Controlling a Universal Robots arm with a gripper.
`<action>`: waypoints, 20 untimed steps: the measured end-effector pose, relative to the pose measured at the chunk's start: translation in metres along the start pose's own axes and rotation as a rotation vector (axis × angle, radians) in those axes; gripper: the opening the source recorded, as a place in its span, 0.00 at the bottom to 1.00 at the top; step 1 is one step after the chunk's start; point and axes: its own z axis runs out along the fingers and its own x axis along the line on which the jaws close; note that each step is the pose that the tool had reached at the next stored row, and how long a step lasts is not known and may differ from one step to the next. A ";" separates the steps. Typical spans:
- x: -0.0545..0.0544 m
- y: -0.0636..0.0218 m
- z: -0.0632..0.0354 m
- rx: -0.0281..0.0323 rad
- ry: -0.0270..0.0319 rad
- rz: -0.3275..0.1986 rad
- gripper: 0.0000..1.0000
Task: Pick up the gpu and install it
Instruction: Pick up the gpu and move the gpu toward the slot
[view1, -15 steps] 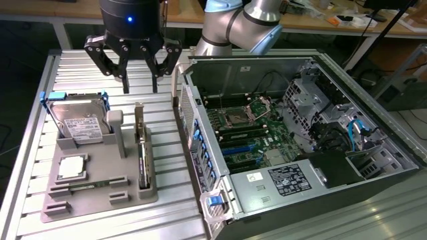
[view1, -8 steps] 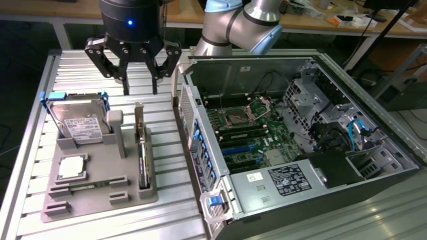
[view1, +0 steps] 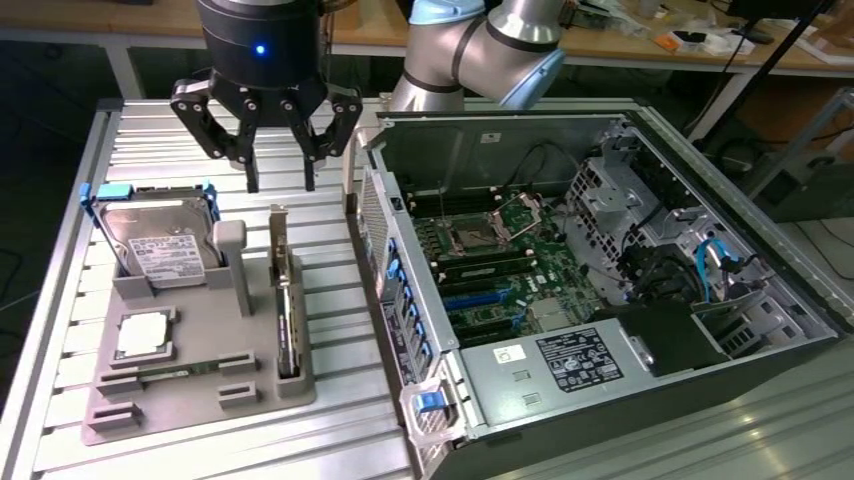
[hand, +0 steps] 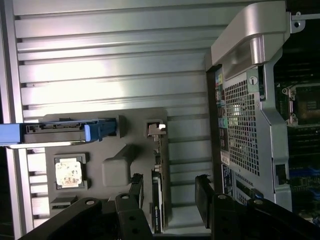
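gpu (view1: 280, 305) stands on its long edge in a slot of the grey holder (view1: 200, 400) on the ribbed metal tabletop (view1: 334, 440), its pale bracket end pointing up and away from the exterior camera. it sits on the side of the holder nearest the open computer case (view1: 747, 330), apart from the case wall. i see the jaws spread wide and holding nothing, hanging above the bracket end of the card without touching it.

the exterior view gives me the height gap between the jaws and the card, plus the inside of the case: the motherboard (view1: 494, 270) with its socket and blue slots. it also shows the hard drive (view1: 158, 245) leaning in its blue frame and the cpu (view1: 144, 335) lying flat in its pocket.

the wrist view gives me the line-up from above instead. there the gpu (hand: 159, 185) is a thin dark strip, and it runs between the two dark fingers (hand: 134, 192), nearer one of them than the other. the hard drive (hand: 55, 132) shows edge-on, the cpu (hand: 68, 173) beside it, and the perforated rear panel of the case (hand: 245, 115) fills one side.
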 end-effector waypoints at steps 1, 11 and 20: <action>0.000 0.0000 0.0003 0.0000 0.0000 0.000 0.54; 0.000 -0.0002 0.0047 0.0001 0.0001 0.000 0.54; 0.000 -0.0003 0.0062 0.0000 0.0000 0.000 0.54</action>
